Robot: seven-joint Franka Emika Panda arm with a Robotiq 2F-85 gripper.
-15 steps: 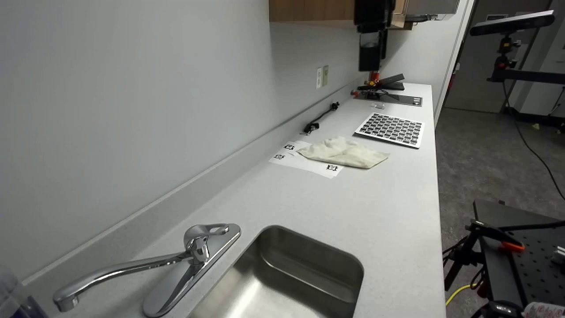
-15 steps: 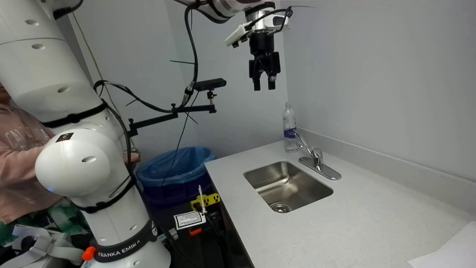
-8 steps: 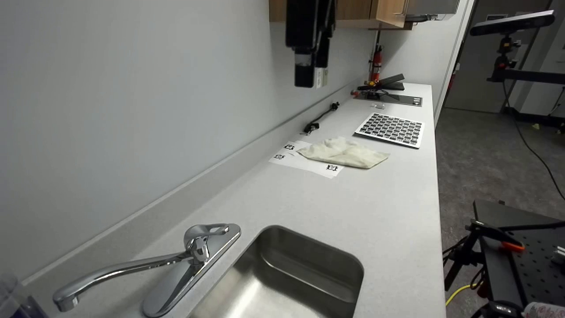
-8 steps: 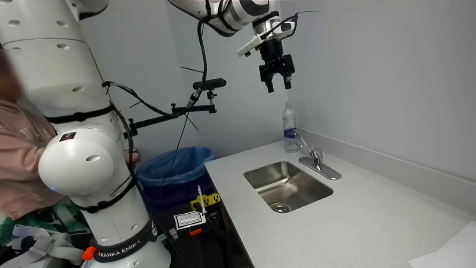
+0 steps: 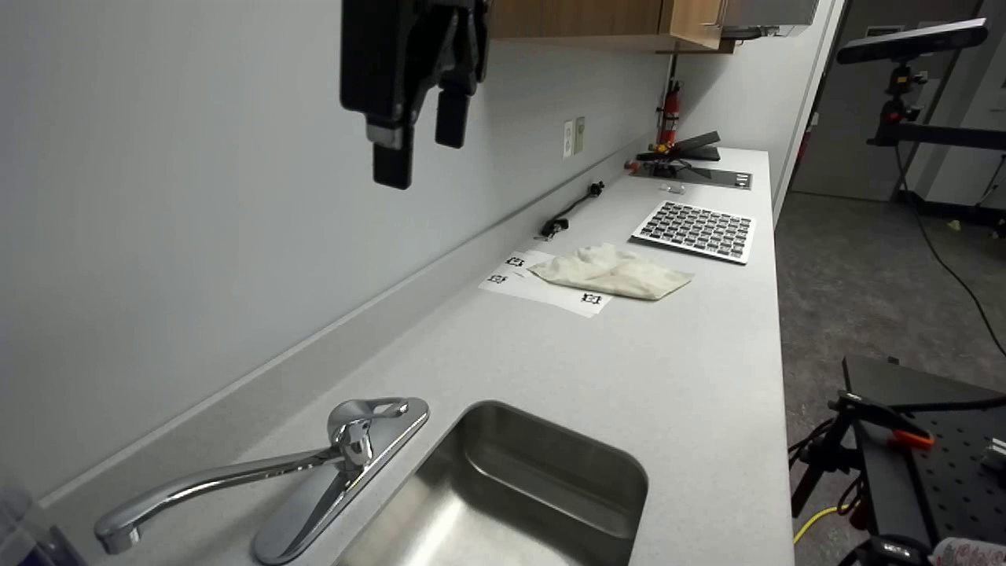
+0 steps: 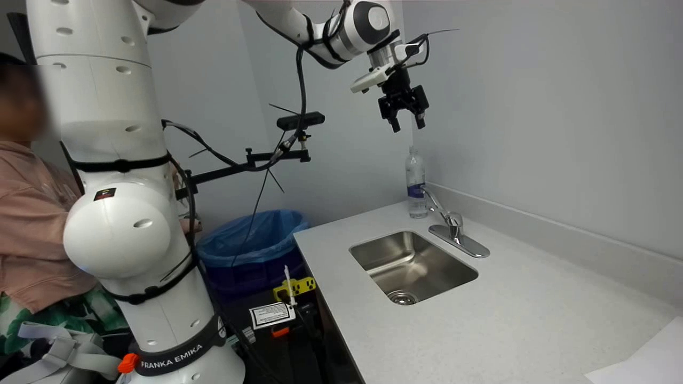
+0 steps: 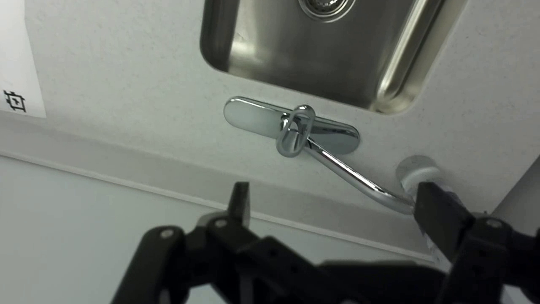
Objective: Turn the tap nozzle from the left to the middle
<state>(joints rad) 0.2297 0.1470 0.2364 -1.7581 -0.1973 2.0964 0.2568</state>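
Observation:
The tap nozzle [image 5: 228, 475], a long chrome spout, points off past the end of its base plate instead of over the sink. In an exterior view the nozzle [image 6: 435, 201] ends close to the water bottle. High above the counter and apart from the tap, my gripper [image 5: 422, 153] hangs tilted; the gripper [image 6: 408, 126] is open and holds nothing. From the wrist, the nozzle [image 7: 358, 179] slants down to the right between the spread fingers of the gripper [image 7: 333, 188], its tip hidden behind the right-hand finger [image 7: 441, 215]. The lever handle [image 7: 295, 131] sits atop the tap.
A clear bottle [image 6: 416, 178] with a purple label stands by the nozzle's end. The steel sink [image 6: 421, 266] lies in front of the tap. A wall [image 5: 236, 236] backs the counter, and a wooden cabinet [image 5: 581, 20] hangs over it. A cloth [image 5: 613, 271] lies further along.
My gripper has swung across toward the tap side, lower and nearer in an exterior view, and tilted more. It stays open. The tap and nozzle have not moved.

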